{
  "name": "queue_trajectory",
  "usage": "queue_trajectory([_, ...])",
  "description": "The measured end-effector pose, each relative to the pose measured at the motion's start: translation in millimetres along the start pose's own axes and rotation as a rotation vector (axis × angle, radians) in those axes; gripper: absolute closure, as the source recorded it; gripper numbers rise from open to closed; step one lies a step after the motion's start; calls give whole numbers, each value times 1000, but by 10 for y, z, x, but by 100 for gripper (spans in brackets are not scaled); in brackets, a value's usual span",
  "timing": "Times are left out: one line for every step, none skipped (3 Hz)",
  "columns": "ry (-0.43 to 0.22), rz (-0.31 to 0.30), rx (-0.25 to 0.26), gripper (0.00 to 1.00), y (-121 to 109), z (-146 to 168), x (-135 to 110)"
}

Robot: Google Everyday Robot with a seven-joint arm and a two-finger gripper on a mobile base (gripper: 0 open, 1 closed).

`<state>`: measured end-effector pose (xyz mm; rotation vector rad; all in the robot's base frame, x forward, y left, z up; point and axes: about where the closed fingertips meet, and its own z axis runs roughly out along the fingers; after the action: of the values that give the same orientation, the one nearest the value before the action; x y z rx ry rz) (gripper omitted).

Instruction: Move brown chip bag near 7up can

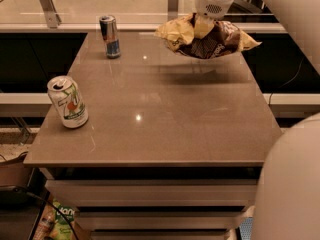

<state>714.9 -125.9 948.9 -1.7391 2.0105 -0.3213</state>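
Grips the brown chip bag at its top crease with the pincer, closed tight on the foil, above the far right of the desk. Holds the bag aloft, clear of the surface, shadow cast beneath. Shows the 7up can upright near the front left edge, well apart from the bag, and a blue-and-silver can upright at the far left.

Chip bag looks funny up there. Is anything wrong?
Only the brown chip bag looks odd: crumpled, hanging above the table's far right, pinched by the gripper. The 7up can and blue can stand upright.
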Motion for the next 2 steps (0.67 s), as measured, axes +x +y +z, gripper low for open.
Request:
queue_trajectory([-8, -6, 11, 100, 174, -114, -96])
queue_trajectory([-36, -7, 14, 100, 394, -160, -155])
